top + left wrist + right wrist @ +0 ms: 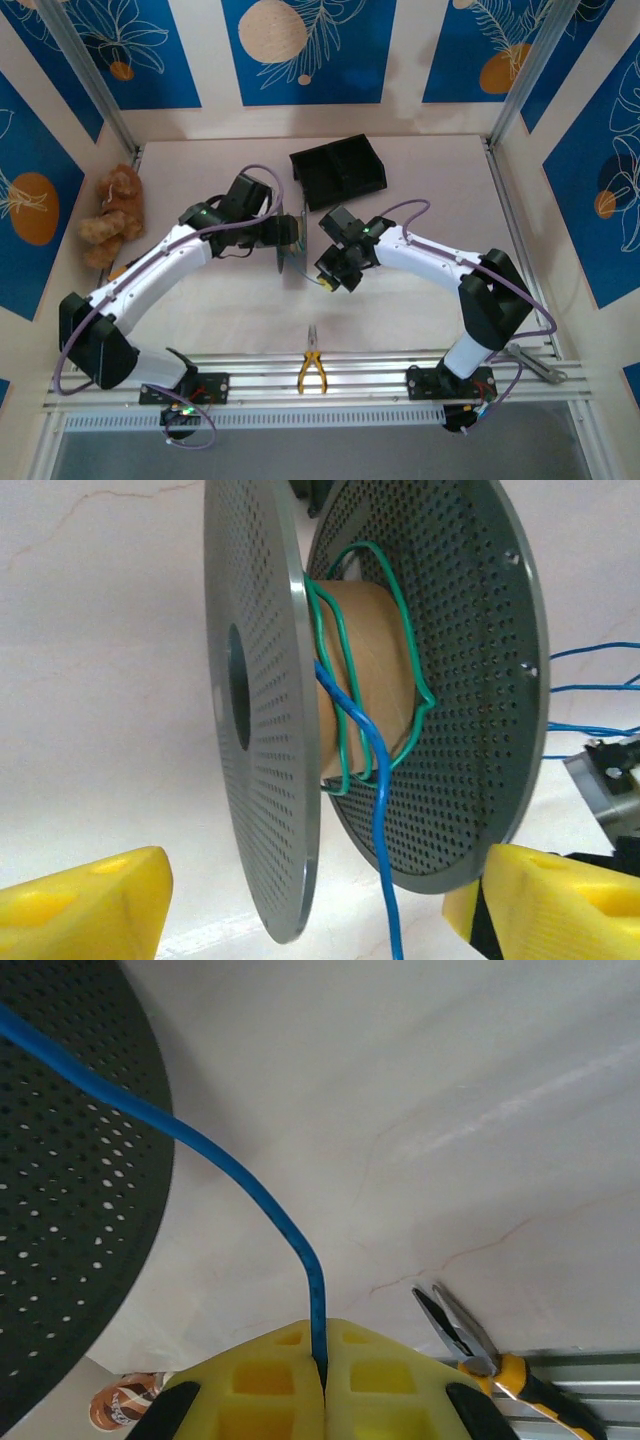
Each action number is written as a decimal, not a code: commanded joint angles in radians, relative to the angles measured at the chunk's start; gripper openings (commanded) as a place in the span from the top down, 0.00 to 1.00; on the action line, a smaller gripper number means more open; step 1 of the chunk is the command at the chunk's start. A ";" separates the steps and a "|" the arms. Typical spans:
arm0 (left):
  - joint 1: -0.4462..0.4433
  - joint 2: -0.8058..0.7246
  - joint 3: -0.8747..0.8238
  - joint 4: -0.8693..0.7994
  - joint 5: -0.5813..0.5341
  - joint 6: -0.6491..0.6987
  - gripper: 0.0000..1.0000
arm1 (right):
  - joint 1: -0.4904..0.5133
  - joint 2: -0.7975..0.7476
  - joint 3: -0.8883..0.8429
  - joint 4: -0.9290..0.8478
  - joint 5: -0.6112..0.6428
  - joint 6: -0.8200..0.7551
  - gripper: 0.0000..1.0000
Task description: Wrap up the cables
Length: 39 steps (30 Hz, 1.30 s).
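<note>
A grey perforated spool (260,730) with a cardboard core stands on edge on the table (288,252). A green cable (340,680) is looped several times round the core. A blue cable (380,810) runs down from the core and out between the flanges; more blue strands (600,690) show at the right. My left gripper (322,865) is open, one yellow finger on each side of the spool (290,232). My right gripper (322,1345) is shut on the blue cable (200,1150), just right of the spool's flange (70,1160) and low over the table (330,280).
A black tray (340,172) sits at the back centre. A brown plush toy (112,215) lies at the left wall. Yellow-handled pliers (312,368) rest on the aluminium rail (400,375) at the near edge, also in the right wrist view (480,1350).
</note>
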 commanded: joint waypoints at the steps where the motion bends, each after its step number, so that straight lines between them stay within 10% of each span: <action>1: -0.002 0.029 0.056 -0.068 -0.062 0.036 0.22 | -0.006 0.000 -0.010 0.026 0.025 -0.009 1.00; 39: -0.025 0.172 0.124 -0.114 -0.127 0.053 0.53 | -0.011 0.083 -0.004 0.048 0.006 -0.065 1.00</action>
